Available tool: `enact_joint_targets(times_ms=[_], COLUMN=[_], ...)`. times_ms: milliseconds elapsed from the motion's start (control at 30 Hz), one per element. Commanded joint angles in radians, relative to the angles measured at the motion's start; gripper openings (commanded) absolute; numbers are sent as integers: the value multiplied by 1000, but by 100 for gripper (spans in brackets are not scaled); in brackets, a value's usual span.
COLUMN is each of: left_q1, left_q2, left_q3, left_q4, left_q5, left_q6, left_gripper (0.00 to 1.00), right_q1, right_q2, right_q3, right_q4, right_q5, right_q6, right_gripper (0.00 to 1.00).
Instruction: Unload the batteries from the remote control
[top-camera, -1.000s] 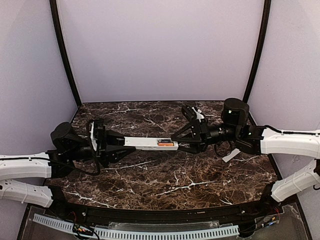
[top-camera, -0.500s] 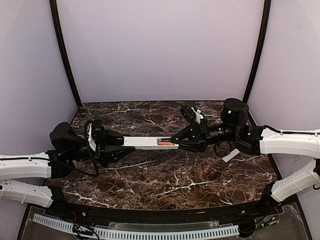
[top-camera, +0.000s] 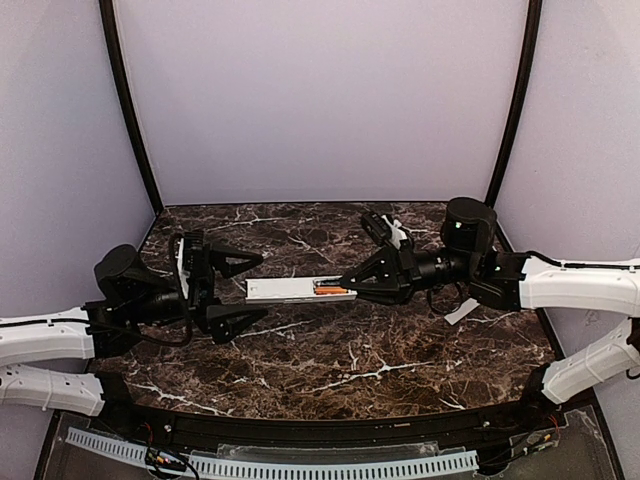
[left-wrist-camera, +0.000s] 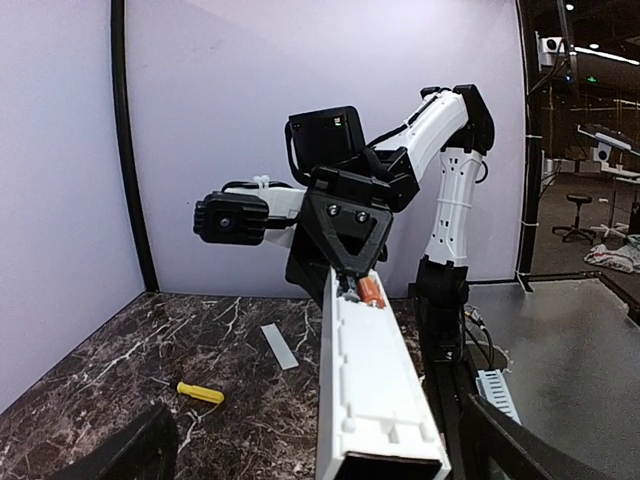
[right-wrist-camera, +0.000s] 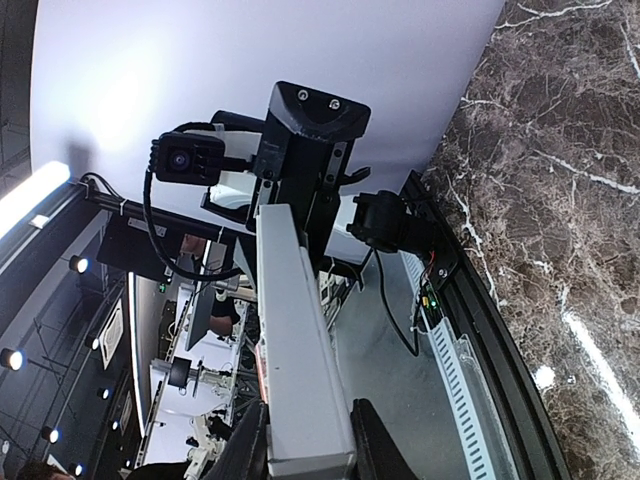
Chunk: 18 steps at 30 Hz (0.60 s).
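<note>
At centre, level right gripper (top-camera: 346, 287) clamps remote control (top-camera: 282, 290).

Bright even light, soft shadows, sharp focus, wrist views bent at edges

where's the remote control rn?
Top view, mid-table: the remote control is gripped at its right end by the right hand, and its left end sits inside the open left hand, untouched.
</note>
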Motion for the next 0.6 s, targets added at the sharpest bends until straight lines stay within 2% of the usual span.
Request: enact_joint_targets(times_ms=[0, 100, 200, 367, 567], left_q1=[-3, -3, -3, -3, -2], left_q2=[-64, -108, -138, -131, -61], left_q3=[24, 23, 53, 154, 266], left_q4=[-117, -174, -318, -551, -692], left_q5=[-57, -104, -182, -213, -182], left_q6=[-102, -196, -336, -461, -603], left_gripper=[99, 98, 99, 99, 98], right_q1=[11, 11, 10, -3, -15], right_q2=[-10, -14, -18, -29, -30], right_q3=[13, 27, 50, 75, 88], right_q4=[11, -3, -24, -58, -85], right_q5=[17, 23, 32, 54, 57], right_q6=[-40, -63, -97, -144, -172], right_gripper=[0, 0, 0, 0, 0])
